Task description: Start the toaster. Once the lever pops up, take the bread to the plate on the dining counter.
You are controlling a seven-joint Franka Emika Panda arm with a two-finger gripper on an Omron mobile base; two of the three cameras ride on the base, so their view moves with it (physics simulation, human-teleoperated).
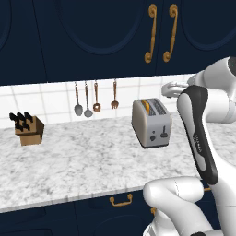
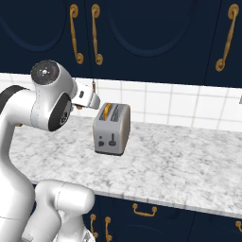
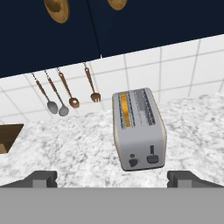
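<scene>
Marbled counter [image 1: 69, 161] under navy cabinets [image 1: 92, 37]

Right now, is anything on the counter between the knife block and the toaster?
No. In the left base view, bare marbled counter runs from the knife block to the toaster; utensils hang on the wall behind.

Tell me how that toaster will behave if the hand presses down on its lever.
The toaster looks boxy and flat-based on the counter, so it probably won't tip. Nothing braces it, so an off-line push on the lever may slide it. The open hand hangs clear of it.
</scene>
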